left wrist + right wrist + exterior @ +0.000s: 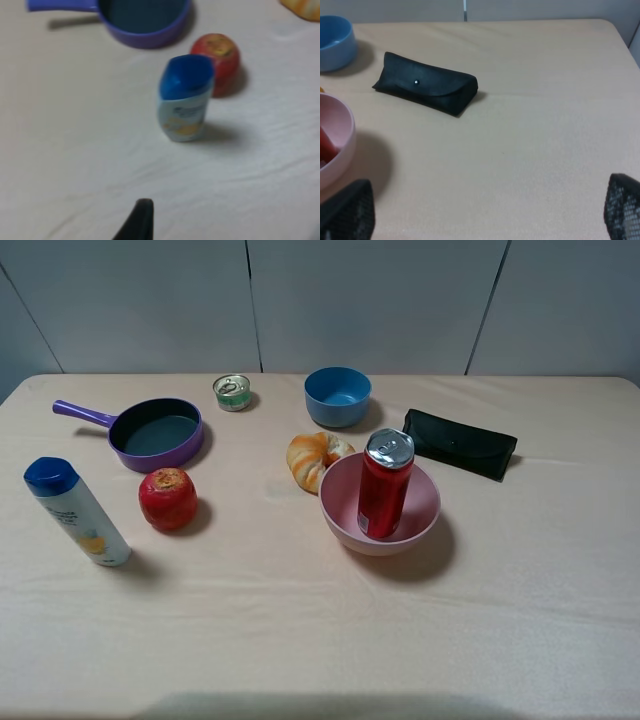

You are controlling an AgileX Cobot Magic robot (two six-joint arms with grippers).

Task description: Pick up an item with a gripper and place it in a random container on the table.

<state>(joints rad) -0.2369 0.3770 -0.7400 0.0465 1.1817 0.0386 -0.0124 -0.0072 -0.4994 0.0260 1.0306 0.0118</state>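
Note:
The tall red soda can (386, 486) with a silver top stands upright inside the pale pink bowl (345, 515) on the beige-pink table (300, 620). Neither arm shows in the high view. In the right wrist view my right gripper (487, 215) is open and empty, its fingertips (350, 210) wide apart above bare cloth, to the right of the pink bowl (337, 140); a sliver of the can (325, 142) shows in it. In the left wrist view only one black fingertip (142, 220) shows, above the cloth near a blue-capped bottle (185, 97).
A black pouch (460, 443) lies right of the blue bowl (338, 396). A bread roll (315, 458) touches the pink bowl's left side. A red apple (168, 498), a purple pan (155, 432), a small green tin (232, 392) and the bottle (78, 512) stand on the left.

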